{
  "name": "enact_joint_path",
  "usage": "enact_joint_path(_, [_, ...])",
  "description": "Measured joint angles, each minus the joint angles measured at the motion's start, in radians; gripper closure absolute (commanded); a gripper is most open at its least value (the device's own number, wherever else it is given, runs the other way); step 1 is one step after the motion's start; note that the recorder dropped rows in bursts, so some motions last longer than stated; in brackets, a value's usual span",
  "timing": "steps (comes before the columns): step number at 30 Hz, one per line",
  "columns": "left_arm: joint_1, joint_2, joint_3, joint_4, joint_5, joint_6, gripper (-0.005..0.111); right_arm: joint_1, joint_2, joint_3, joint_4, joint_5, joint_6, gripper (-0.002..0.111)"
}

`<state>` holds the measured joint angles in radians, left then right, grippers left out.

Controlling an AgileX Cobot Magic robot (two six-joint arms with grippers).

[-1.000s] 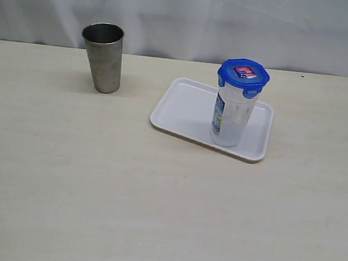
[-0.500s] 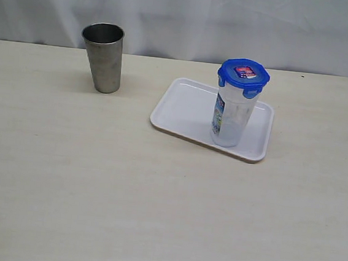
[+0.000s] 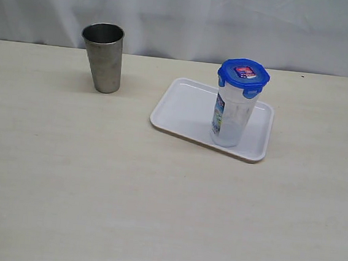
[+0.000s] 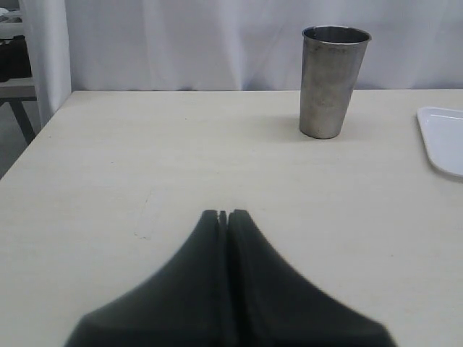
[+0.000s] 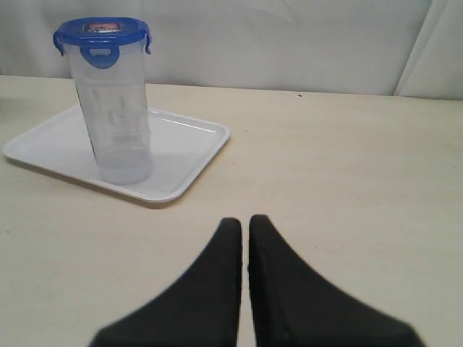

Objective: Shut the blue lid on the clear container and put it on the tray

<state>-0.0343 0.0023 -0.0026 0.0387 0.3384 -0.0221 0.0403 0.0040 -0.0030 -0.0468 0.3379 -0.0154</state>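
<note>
A pale wooden table (image 3: 155, 196) fills the scene; its near half is bare. Neither arm shows in the exterior view. Each wrist view shows its own end effector well above the table's near part. The left end effector (image 4: 223, 215) has its 2 dark fingers pressed together, holding nothing. The right end effector (image 5: 245, 220) is also closed and holds nothing, well apart from the tray.

Right of centre, farther back, lies the white tray (image 3: 182, 110), flat on the table. The clear container (image 3: 229, 120) stands upright on the tray's near right part. The blue lid (image 3: 244, 74) sits on top of it, sticker up, the visible flaps folded down.

Far left, a steel cup (image 3: 103, 56) stands upright, well apart from the tray. A white curtain (image 3: 203, 16) hangs behind the table.
</note>
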Motion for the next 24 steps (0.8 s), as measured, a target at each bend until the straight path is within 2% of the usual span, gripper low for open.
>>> enact_joint_path(24, [0.0, 0.0, 0.0, 0.0, 0.0, 0.0, 0.107, 0.0, 0.0, 0.0, -0.005, 0.004, 0.027, 0.104])
